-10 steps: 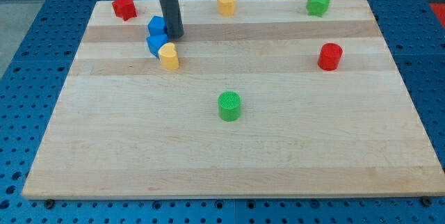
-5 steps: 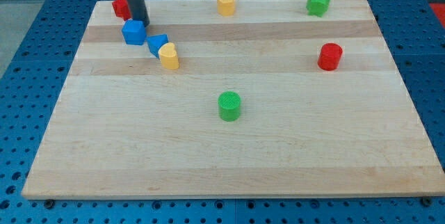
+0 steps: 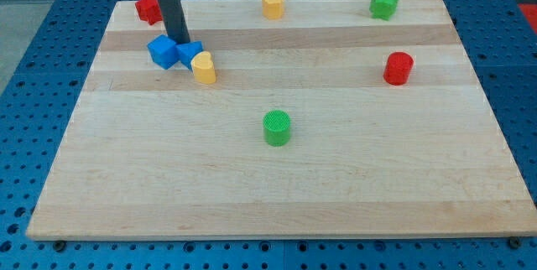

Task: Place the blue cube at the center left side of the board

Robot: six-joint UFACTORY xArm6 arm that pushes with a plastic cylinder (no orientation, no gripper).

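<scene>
Touching blue cube (image 3: 163, 52) top edge: my tip (image 3: 178, 40), bare rod, clamps nothing. Second blue block (image 3: 190, 53) just right-below; yellow block (image 3: 203, 68) beyond.

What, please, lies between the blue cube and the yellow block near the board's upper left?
In the camera view, a second, smaller blue block sits between the blue cube and the yellow block.

Green cylinder (image 3: 277, 127) (near board's middle)
</scene>
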